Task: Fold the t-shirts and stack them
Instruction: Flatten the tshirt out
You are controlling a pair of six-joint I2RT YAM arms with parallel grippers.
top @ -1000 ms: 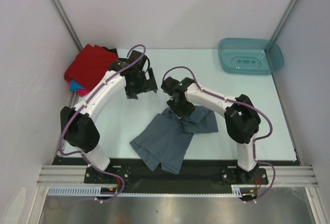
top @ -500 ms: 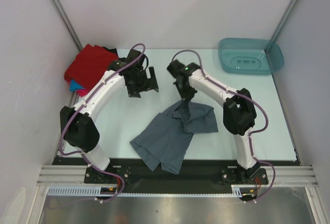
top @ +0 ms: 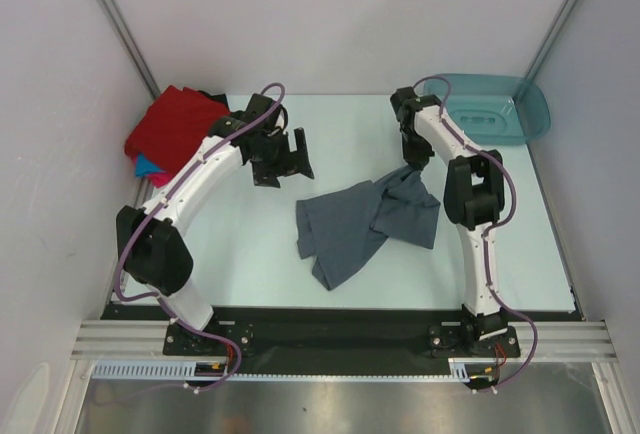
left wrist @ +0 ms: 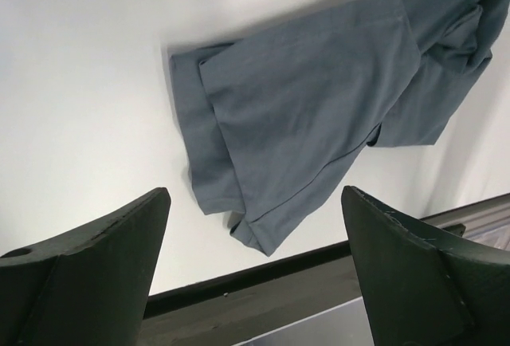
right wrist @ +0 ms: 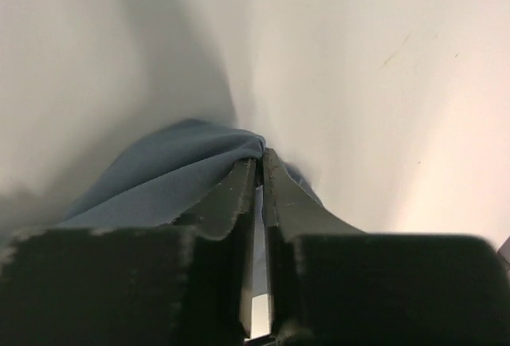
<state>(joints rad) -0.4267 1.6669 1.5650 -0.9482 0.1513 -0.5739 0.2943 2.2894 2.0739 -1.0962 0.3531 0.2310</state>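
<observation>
Dragged rightward, grey-blue t-shirt (top: 350,224) stretches diagonally toward right fingers (right wrist: 227,202) clenched on it; left fingers (left wrist: 88,258) spread.

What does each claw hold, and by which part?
The right claw pinches the grey shirt at a bunched fold on its far side; the left claw is open and empty.

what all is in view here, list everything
grey-blue t-shirt: one, slate grey-blue, crumpled mid-table
red t-shirt: one, red, top of the pile at the far left corner
bright blue t-shirt: one, blue, edge showing under the red
pink t-shirt: one, pink, sliver at the pile's near edge
black t-shirt: one, black, behind the red
tub: one, teal, far right corner
table: one, pale, under everything
left hand: one, black, open, beside the pile
right hand: one, black, shut on the grey-blue t-shirt's far edge
</observation>
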